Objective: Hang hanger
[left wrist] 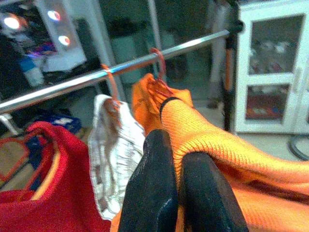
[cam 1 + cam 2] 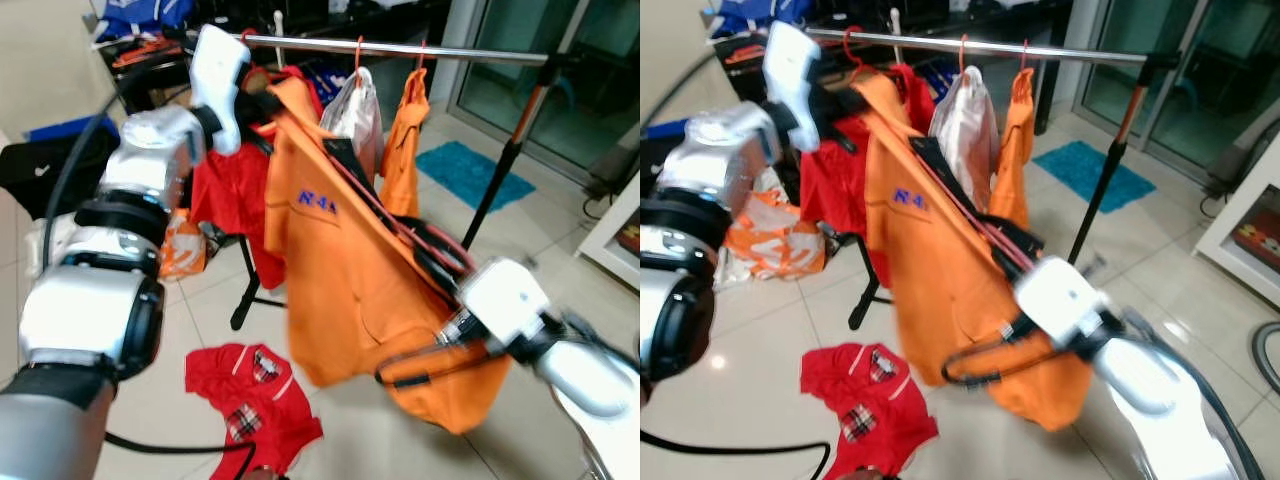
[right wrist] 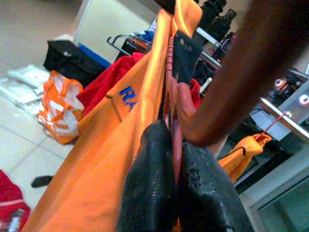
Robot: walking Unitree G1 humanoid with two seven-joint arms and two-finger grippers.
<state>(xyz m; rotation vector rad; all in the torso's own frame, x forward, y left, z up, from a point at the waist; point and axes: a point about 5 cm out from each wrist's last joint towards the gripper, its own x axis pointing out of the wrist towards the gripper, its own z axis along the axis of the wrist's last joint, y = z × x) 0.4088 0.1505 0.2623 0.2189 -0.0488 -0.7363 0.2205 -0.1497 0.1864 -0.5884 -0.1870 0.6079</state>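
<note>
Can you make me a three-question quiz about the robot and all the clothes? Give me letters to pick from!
1. Where is the checked red shirt?
A on the floor
B on the rail
C in a box

2. What colour is the big shirt the robot holds?
A green
B orange
C white

3. The left gripper is
A wide open
B shut on the orange shirt
C holding a cup

Answers: 1 A, it lies flat on the tiles. 2 B, it is bright orange. 3 B, the fingers pinch orange cloth below the rail.

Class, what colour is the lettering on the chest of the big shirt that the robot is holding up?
Blue, on the orange shirt; clearest in the right wrist view.
</note>
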